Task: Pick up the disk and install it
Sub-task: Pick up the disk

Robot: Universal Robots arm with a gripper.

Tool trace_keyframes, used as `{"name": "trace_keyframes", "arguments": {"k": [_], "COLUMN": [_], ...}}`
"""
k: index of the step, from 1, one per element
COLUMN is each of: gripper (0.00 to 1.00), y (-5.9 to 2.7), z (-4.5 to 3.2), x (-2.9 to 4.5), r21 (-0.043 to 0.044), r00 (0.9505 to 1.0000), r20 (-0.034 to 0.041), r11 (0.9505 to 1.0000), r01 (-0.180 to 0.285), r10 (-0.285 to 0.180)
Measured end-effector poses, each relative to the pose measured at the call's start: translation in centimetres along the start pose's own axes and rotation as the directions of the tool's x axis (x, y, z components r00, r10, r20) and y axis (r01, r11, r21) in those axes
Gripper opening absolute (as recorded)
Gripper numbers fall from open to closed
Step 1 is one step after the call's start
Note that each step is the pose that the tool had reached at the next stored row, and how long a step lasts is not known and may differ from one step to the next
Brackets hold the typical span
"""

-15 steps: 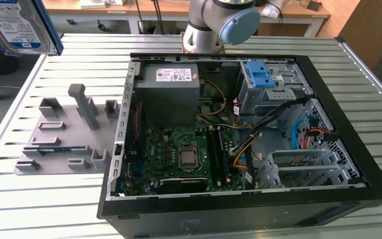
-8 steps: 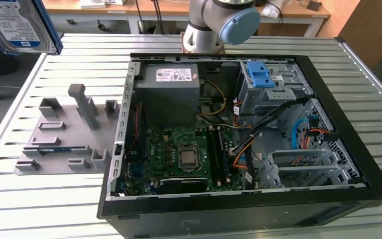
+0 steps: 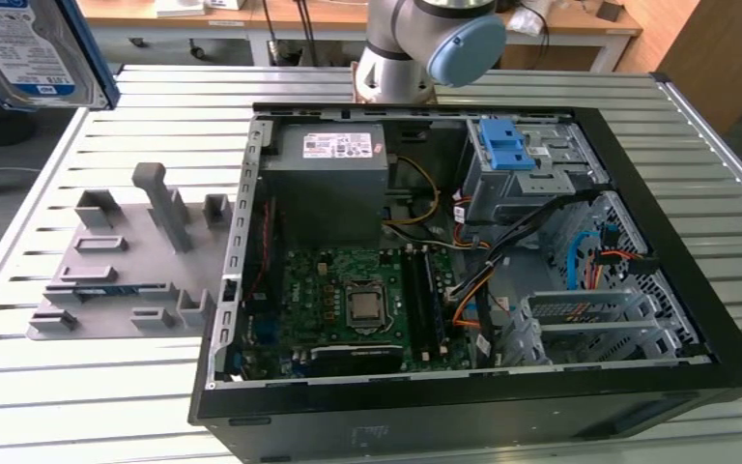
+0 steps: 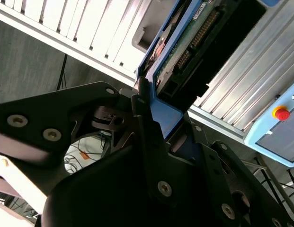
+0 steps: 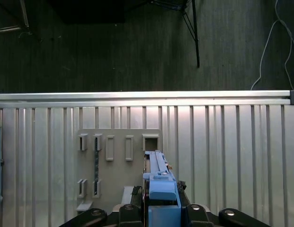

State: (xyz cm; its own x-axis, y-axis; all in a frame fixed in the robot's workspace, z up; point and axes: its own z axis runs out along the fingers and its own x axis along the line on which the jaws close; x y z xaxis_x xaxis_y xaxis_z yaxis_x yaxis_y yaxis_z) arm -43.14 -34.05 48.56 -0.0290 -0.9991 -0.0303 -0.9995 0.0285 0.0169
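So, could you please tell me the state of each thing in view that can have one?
disk: held up clear of the table, gripped by its blue frame, not installed.
end effector: shut on the disk.
computer case: lying on the table, side open, interior exposed.
grey fixture: flat on the table beside the case.
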Motion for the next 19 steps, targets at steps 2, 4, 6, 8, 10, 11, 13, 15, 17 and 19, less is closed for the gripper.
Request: {"name": "trace_keyframes", "arguments": {"k": [2,4,6,8,10,11,13,15,17,19], "gripper": [0.36,0.36,0.36,0.36,0.36,0.36,0.36,0.36,0.36,0.36], "y": [-0.1,-0.44,-0.8,-1.12,-1.4,-1.54,-1.8,-2.11,-2.5,-2.9], "z": [-0.01,-0.02,-0.03,-0.05,-0.06,-0.06,-0.08,-0.1,-0.11,-0.12], "x": [0.31,0.59,0.82,1.06,1.35,1.5,1.79,2.07,2.31,2.52], "r21": [0.0,0.0001,0.0002,0.0001,0.0001,0.0002,0.0,-0.0001,0.0001,0.0], "r00": [1.0,1.0,1.0,1.0,1.0,1.0,1.0,1.0,1.0,1.0], "r20": [0.0,0.0001,0.0001,0.0,0.0001,0.0001,0.0,0.0,0.0,0.0], "r11": [1.0,1.0,1.0,1.0,1.0,1.0,1.0,1.0,1.0,1.0], "r01": [0.0,0.0,0.0,0.0,0.0,0.0,0.0,0.0,0.0,0.0], "r10": [0.0,0.0,0.0,0.0,0.0,0.0,0.0,0.0,0.0,0.0]}}
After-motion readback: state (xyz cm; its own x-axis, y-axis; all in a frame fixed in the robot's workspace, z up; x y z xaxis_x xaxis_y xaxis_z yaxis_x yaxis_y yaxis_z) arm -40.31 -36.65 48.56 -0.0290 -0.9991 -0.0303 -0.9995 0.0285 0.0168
